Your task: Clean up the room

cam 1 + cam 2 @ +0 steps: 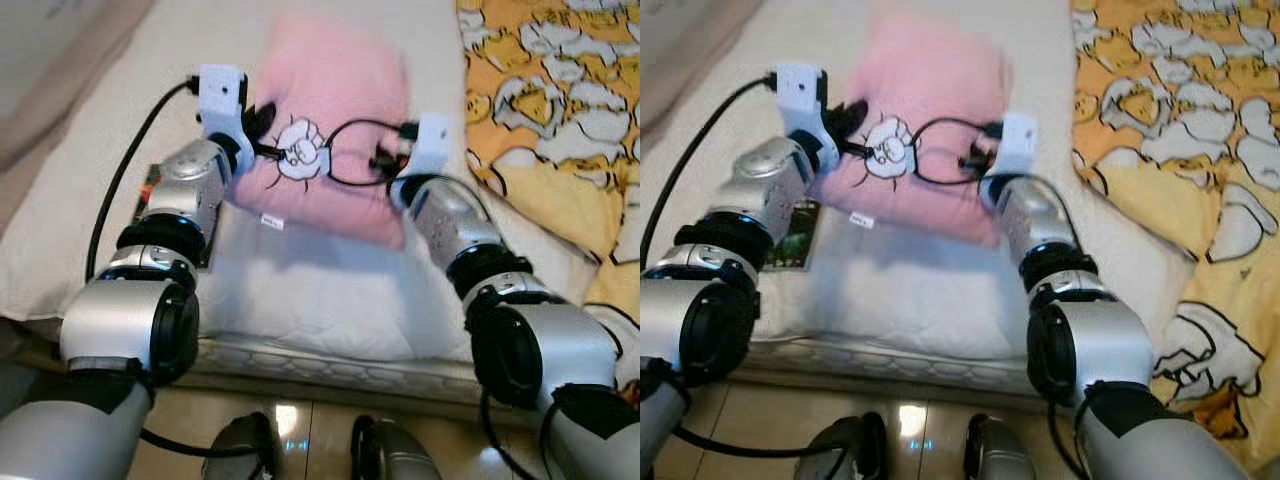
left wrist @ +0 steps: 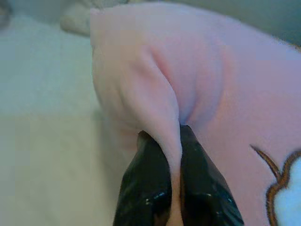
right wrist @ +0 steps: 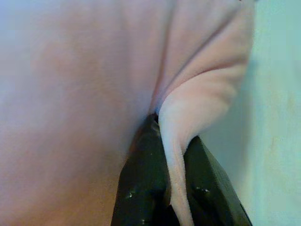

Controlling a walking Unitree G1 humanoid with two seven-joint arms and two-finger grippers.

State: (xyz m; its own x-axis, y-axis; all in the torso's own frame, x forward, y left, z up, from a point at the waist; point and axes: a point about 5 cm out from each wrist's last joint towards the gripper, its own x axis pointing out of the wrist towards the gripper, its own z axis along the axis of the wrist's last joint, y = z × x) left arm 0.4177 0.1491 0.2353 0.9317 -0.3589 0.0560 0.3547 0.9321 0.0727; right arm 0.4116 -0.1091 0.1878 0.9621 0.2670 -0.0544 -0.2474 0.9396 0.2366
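Over the white bed (image 1: 330, 290), the left hand (image 2: 175, 155) and the right hand (image 3: 169, 155) each pinch a fold of the pink pillow (image 1: 335, 130) tight between black fingers, holding it beside the yellow patterned blanket (image 1: 560, 120).

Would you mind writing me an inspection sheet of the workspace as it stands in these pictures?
Surface: white bed with a quilted mattress edge, seen from its foot side.
Job's things: pink pillow with a white cartoon print, held up between both grippers, blurred.
Clutter: yellow patterned blanket on the robot's right; a dark flat item partly hidden beside the left arm, cannot tell what.
Grippers: left gripper shut on a pinched fold of the pillow; right gripper likewise, on the opposite edge.
Cables: black cable runs from the left wrist down; a black cable loop by the right wrist.
Surroundings: glossy tiled floor.
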